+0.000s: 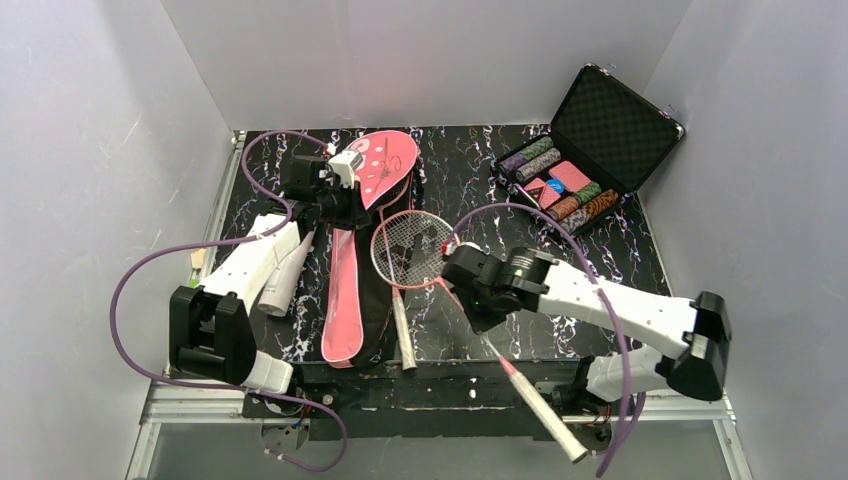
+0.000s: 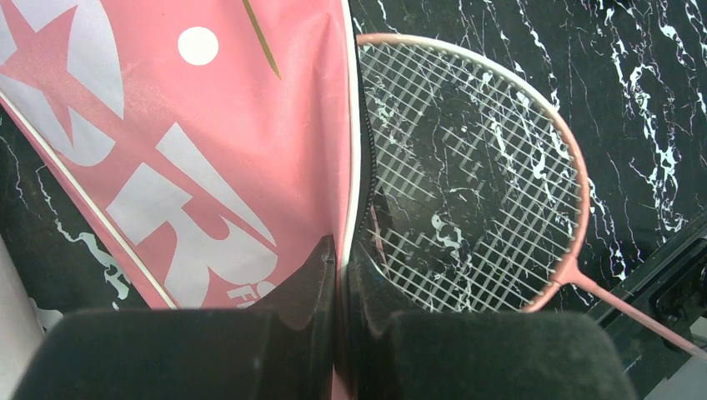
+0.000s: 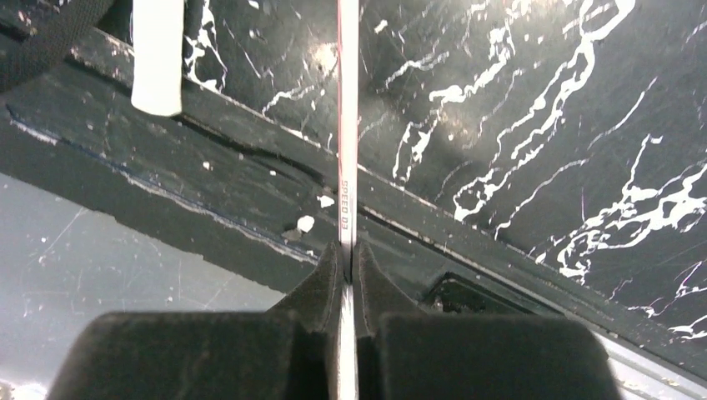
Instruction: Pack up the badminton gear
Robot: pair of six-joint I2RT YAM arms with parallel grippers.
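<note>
**Right pinching shaft, left holding bag lip**

So, nearest first: the held racket (image 1: 545, 415) has its white handle overhanging the bench (image 1: 470, 160) front edge. Our right end effector (image 3: 348, 254) is closed tight on its thin shaft. We judge the shaft light, springy and slick, so it's likely to pivot, and a hold nearer the handle looks safer. Farther back, the left end effector (image 2: 342, 250) is clamped on the floppy pink bag (image 2: 208, 167) edge, just beside a racket head (image 2: 475, 167).

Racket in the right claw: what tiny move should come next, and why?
Probably slide the racket head-first to the left, toward the bag. The right gripper is shut on the racket's thin shaft, the left gripper pinches the bag's edge, and the racket's head lies right beside that edge, not yet inside.
</note>
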